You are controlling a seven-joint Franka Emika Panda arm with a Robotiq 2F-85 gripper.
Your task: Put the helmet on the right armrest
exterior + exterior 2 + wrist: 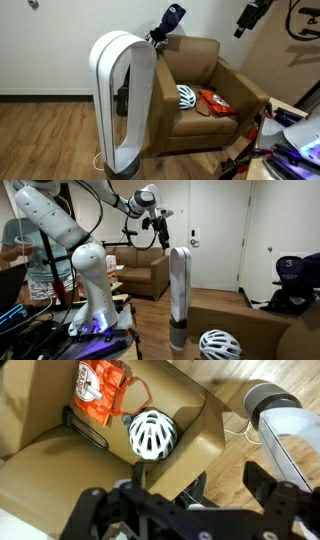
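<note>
One helmet [152, 435], well below gripper [178, 490], jaws spread

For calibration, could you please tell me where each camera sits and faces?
Exterior view: in front of the armchair, facing it; the gripper shows, top right, and the arm's base, bottom right.
Exterior view: beside the armchair, looking across it; the whole arm shows.
Wrist view: above the armchair, looking down; open gripper at the bottom.
All three share the helmet and fan.

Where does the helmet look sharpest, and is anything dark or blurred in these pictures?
Wrist view: helmet sharp and brightly lit, end effector dark and soft up close. Exterior view: helmet small, shaded on the armchair seat.
</note>
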